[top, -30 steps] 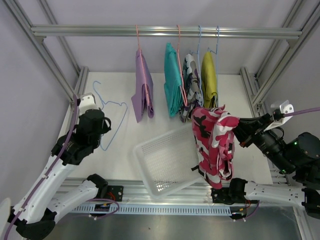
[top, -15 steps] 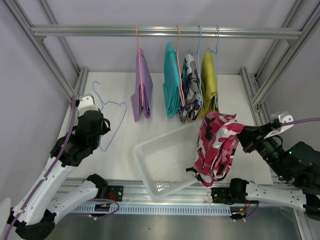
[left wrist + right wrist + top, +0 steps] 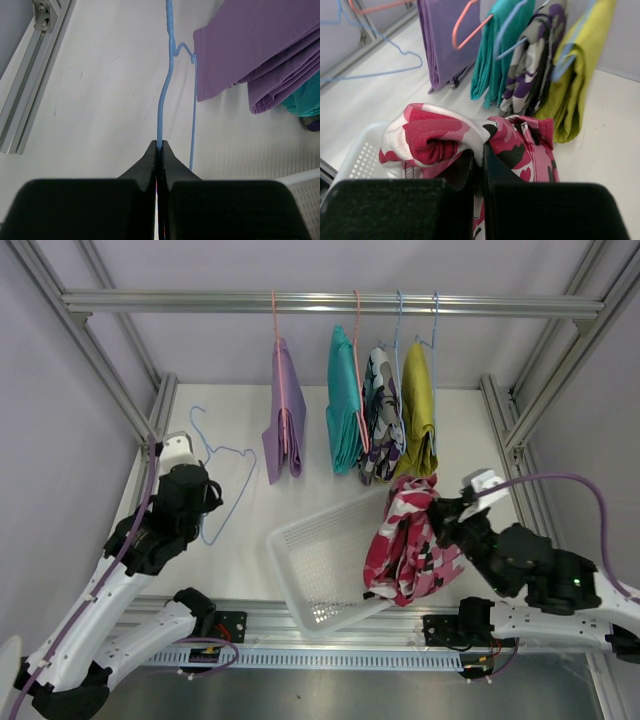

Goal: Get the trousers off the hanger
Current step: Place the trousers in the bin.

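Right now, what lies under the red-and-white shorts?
The white basket, its right side below the red-and-white shorts. That side's floor and rim are covered by the cloth, so unseen.

Four pairs of shorts (image 3: 345,425) hang side by side on the rail (image 3: 330,303) at the back of the table (image 3: 460,430). In front of them stands a basket (image 3: 310,550). A fifth pair (image 3: 405,545) hangs over its right rim, pinched by the right gripper (image 3: 445,512). Left of the basket, the left gripper (image 3: 205,495) grips a loose hanger (image 3: 225,475).

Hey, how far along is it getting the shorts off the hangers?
Done: red-and-white shorts are off their hanger. In hand: right end effector grips them beside the basket; left end effector pinches the empty blue hanger. Left: lilac, teal, camouflage and mustard shorts hang on the rail.
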Controlling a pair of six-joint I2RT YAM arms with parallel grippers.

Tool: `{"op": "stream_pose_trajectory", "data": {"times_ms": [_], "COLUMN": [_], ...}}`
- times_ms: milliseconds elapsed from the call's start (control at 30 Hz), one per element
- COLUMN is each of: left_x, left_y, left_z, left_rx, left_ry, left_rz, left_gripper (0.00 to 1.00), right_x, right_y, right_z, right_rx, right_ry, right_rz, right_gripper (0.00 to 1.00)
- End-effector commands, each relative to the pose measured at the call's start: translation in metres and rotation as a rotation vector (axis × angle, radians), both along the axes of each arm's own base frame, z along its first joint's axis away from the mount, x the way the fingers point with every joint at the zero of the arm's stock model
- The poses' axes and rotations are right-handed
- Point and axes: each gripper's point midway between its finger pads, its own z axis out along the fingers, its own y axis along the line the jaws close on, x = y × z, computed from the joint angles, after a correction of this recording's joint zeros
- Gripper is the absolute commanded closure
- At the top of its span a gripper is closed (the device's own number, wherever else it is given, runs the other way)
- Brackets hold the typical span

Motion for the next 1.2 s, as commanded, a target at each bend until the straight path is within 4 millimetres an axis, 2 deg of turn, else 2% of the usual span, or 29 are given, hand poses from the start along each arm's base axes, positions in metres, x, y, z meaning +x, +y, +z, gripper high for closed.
{"op": "stream_pose_trajectory", "data": {"times_ms": [0,67,100,133,200,300,400,567,633,833,967,1133,1167], "left_x": [0.001,0.001,0.001,0.0,-0.001,-0.002,-0.003,-0.004,-0.004,-0.004,-0.003,-0.003,-0.003], "left_y": [-0.007,-0.007,-0.007,-0.007,-0.008,-0.009,-0.01,-0.015,-0.017,-0.02,-0.021,-0.022,-0.022], "left_z": [0.008,0.008,0.008,0.008,0.005,0.003,0.001,-0.001,-0.004,-0.007,-0.008,-0.01,-0.009], "left_rx": [-0.013,-0.018,-0.019,-0.022,-0.021,-0.032,-0.04,-0.06,-0.066,-0.074,-0.076,-0.082,-0.082], "left_ry": [-0.037,-0.041,-0.041,-0.043,-0.04,-0.044,-0.043,-0.037,-0.032,-0.027,-0.025,-0.023,-0.025], "left_rz": [-0.042,-0.045,-0.049,-0.051,-0.055,-0.065,-0.072,-0.092,-0.098,-0.108,-0.11,-0.112,-0.114], "left_gripper": [1.0,1.0,1.0,0.99,0.99,0.99,0.99,0.99,1.0,0.99,0.99,1.0,0.99], "right_x": [0.004,0.008,0.019,0.018,0.031,0.036,0.04,0.039,0.033,0.009,-0.014,-0.029,-0.032], "right_y": [0.042,0.06,0.07,0.084,0.1,0.122,0.144,0.177,0.19,0.214,0.228,0.238,0.244], "right_z": [0.015,0.011,0.003,0.005,-0.005,-0.009,-0.025,-0.068,-0.085,-0.121,-0.137,-0.157,-0.154], "right_rx": [0.093,0.077,0.048,0.058,0.034,0.032,0.013,-0.023,-0.04,-0.065,-0.055,-0.061,-0.036], "right_ry": [-0.003,0.017,0.038,0.061,0.095,0.113,0.15,0.241,0.266,0.321,0.353,0.388,0.383], "right_rz": [0.051,0.082,0.067,0.122,0.127,0.164,0.194,0.243,0.277,0.334,0.385,0.411,0.429], "right_gripper": [1.0,1.0,1.0,1.0,1.0,1.0,1.0,1.0,1.0,1.0,1.0,1.0,1.0]}}
